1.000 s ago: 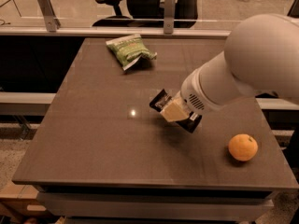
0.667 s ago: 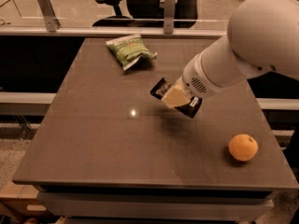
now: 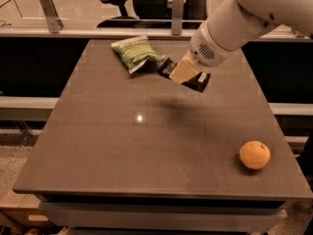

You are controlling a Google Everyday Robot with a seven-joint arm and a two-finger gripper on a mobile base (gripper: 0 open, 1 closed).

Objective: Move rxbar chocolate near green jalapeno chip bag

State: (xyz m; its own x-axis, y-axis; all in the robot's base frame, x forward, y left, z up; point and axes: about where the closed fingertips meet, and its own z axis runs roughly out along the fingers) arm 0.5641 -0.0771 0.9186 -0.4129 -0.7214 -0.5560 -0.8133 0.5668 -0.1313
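Hand clamped on the rxbar chocolate, holding it up off the table. The bar's left end is just beside the green jalapeno chip bag, and the orange sits well apart.

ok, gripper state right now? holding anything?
Gripper: closed on the rxbar chocolate, holding it in the air just right of the green jalapeno chip bag.
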